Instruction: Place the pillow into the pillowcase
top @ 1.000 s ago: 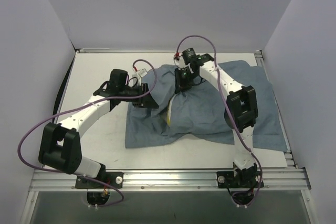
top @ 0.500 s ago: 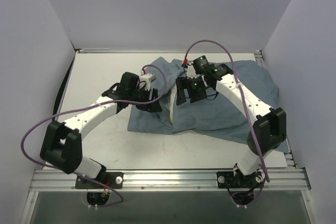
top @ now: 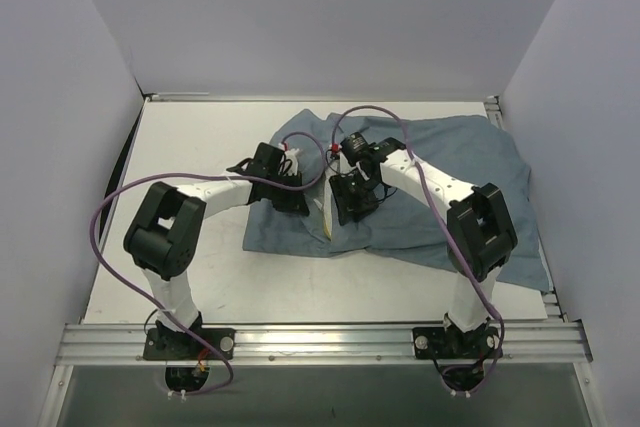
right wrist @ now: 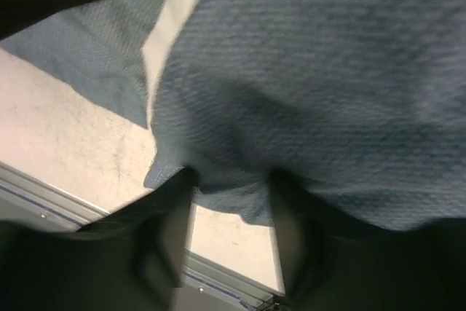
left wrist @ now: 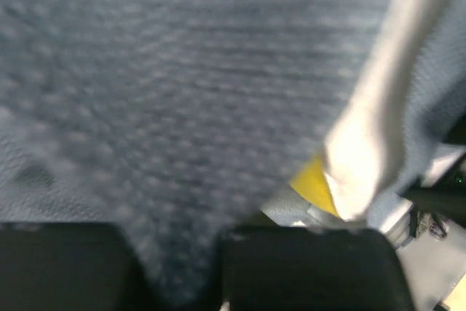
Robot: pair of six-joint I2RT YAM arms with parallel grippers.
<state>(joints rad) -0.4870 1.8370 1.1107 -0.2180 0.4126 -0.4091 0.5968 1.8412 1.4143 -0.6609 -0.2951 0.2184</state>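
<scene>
The grey-blue pillowcase (top: 450, 167) lies crumpled across the middle and right of the table. A sliver of the pillow (top: 324, 213), white with a yellow band, shows at its opening between the two grippers. My left gripper (top: 297, 194) is at the left side of that opening, shut on a fold of pillowcase (left wrist: 182, 107); the pillow (left wrist: 364, 158) sits just to its right. My right gripper (top: 345, 205) is on the other side of the opening. Its jaws (right wrist: 233, 180) stand apart, with a hanging edge of the pillowcase (right wrist: 328, 71) between them and the table showing through the gap.
The white table (top: 190, 147) is bare on the left. An aluminium rail (top: 320, 337) runs along the near edge and shows in the right wrist view as a rail (right wrist: 44, 194). White walls close in the sides and back. Purple cables loop over both arms.
The left arm's elbow has swung in and its gripper has moved right and shut on the pillowcase. The right gripper has come back left to the opening, its jaws narrower than half a second ago.
</scene>
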